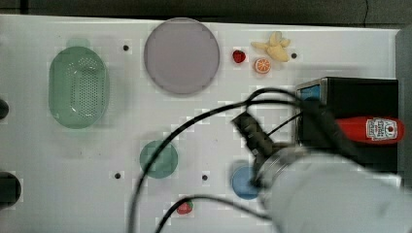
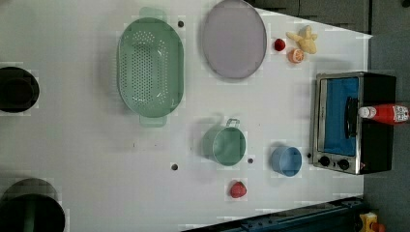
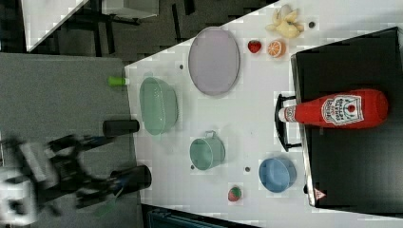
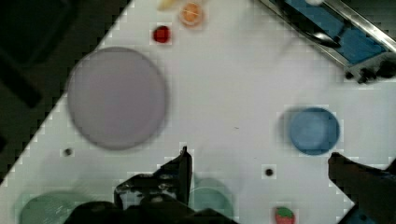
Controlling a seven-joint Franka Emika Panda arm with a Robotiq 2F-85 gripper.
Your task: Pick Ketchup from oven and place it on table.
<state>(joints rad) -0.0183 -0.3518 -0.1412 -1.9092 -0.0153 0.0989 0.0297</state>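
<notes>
The ketchup (image 1: 373, 129) is a red bottle with a white cap and label, resting on the black roof of the oven (image 1: 357, 94) at the top view's right. The ketchup (image 3: 335, 109) points its cap toward the oven's handle side. The oven (image 2: 338, 121) has its blue glass door shut. My gripper (image 4: 259, 161) hangs above the white table (image 4: 233, 84), its two dark fingers (image 4: 182, 165) far apart with nothing between them. It is over the spot between the green cup (image 4: 210, 196) and the blue bowl (image 4: 313, 130). My arm (image 1: 320, 194) covers the top view's lower right.
A green colander (image 1: 77, 87) and a purple plate (image 1: 181, 55) lie toward the far side. A green cup (image 1: 158, 159), a blue bowl (image 1: 243, 182), two strawberries (image 1: 238, 56), an orange slice (image 1: 262, 65) and yellow pieces (image 1: 274, 46) dot the table. Black cables (image 1: 194, 126) loop over the middle.
</notes>
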